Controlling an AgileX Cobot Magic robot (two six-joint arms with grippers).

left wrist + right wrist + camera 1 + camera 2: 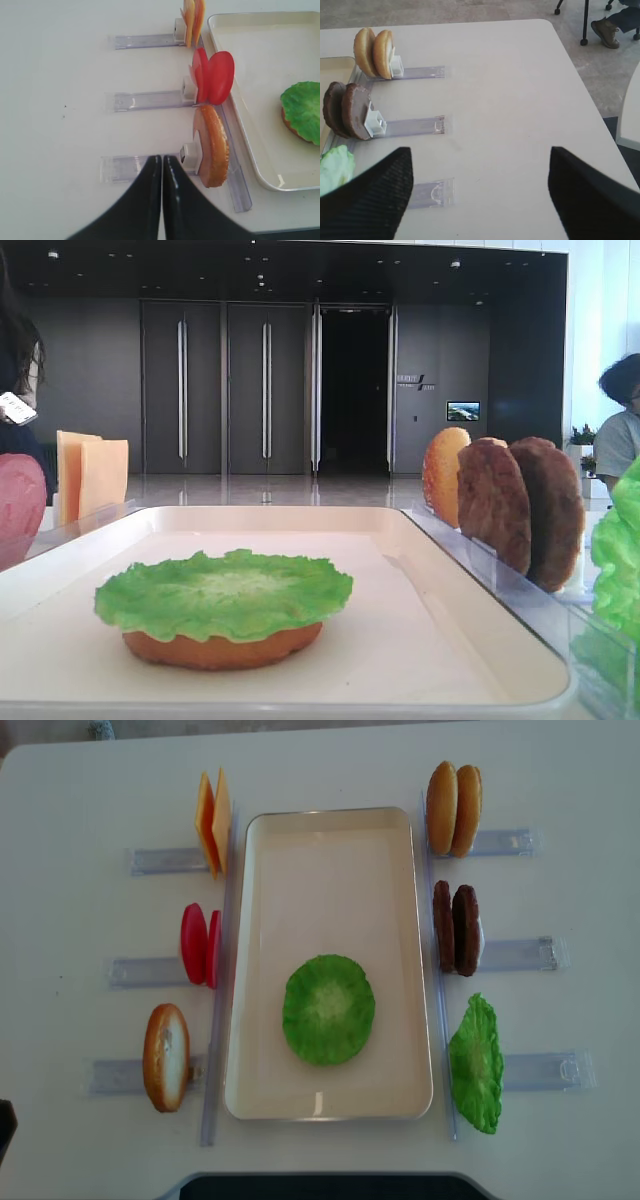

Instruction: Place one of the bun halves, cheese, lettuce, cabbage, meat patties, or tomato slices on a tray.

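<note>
White table (pixel 320 765), two meat patties (pixel 456 929), one tray (pixel 330 830)

You have open bench (pixel 330 765) beyond the tray (pixel 330 850), whose far half lies bare; upright meat patties (pixel 456 929) and cheese (pixel 212 822) flank its sides.

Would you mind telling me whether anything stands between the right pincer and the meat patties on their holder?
Nothing visible does. The right pincer is open over bare table, and the meat patties stand upright in their clear holder ahead and to its left.
</note>
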